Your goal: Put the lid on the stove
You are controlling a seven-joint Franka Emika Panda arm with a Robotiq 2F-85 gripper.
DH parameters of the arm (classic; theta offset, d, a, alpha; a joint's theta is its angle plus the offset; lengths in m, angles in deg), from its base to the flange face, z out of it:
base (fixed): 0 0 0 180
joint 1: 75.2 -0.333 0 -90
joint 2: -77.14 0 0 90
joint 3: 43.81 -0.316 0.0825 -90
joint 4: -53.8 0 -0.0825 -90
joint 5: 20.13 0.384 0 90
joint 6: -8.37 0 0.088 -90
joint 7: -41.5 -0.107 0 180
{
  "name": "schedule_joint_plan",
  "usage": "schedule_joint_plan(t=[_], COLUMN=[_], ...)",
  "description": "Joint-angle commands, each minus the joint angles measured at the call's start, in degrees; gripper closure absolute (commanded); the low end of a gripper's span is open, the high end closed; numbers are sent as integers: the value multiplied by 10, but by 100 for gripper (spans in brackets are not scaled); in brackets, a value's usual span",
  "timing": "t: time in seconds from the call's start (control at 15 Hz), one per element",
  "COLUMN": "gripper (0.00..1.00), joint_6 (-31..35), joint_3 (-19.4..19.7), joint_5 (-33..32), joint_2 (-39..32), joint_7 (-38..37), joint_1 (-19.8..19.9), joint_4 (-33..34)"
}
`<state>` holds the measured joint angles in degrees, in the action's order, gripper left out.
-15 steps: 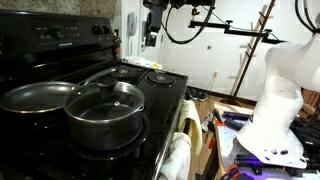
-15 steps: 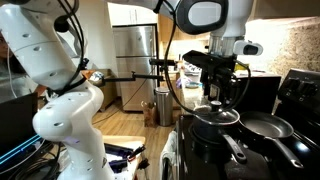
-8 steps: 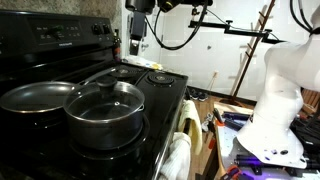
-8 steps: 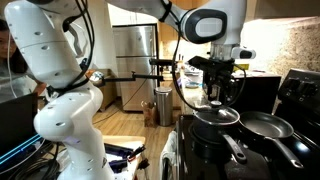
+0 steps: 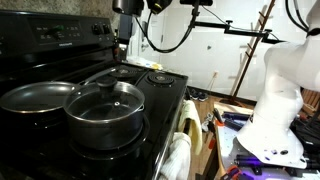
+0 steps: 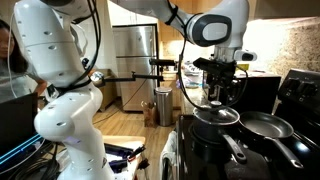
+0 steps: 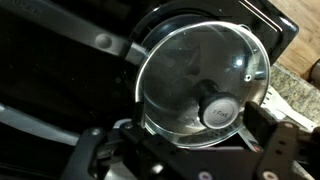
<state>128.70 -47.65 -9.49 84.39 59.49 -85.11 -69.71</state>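
- Kitchen corner with a black stove [image 5: 152, 100] serving as the counter: glossy top, raised control panel along the back.
- Steel fridge [image 6: 135, 60] in the background; pale towel [image 5: 178, 150] draped over the front edge of the stove.
- Lid [image 5: 103, 96] seated flat on the dark pot [image 5: 105, 128] at the front of the cooktop, rim level all round.
- Round in outline, so equally wide every way; small dark knob [image 7: 220, 108] pointing straight up.
- Grey frying pan [image 5: 35, 97] just beside the pot; touching or barely apart, cannot tell which.
- Claw [image 6: 218, 88] hanging above the pot and lid, clear of both, pointing down at the cooktop.
- Seen from the wrist view: looking almost straight down through the glass, with the knob off-centre toward the right.
- Fingers [image 7: 92, 150] spread wide apart at the bottom of that view, gripping nothing.
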Motion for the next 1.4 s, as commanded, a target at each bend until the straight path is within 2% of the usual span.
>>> schedule_joint_plan(t=[0.0, 0.13, 0.27, 0.53, 0.73, 1.33], gripper=[0, 0, 0, 0, 0, 0], joint_6=[19, 11, -7, -15, -15, -11], joint_3=[-29, -43, -54, -68, -73, -78], joint_5=[-84, -131, -143, -102, -86, -102], joint_2=[-7, -15, -23, -39, -53, -107], joint_7=[-138, -217, -252, -220, -227, -269], joint_1=[10, 7, 1, -10, -15, -21], joint_4=[3, 12, 23, 46, 58, 66])
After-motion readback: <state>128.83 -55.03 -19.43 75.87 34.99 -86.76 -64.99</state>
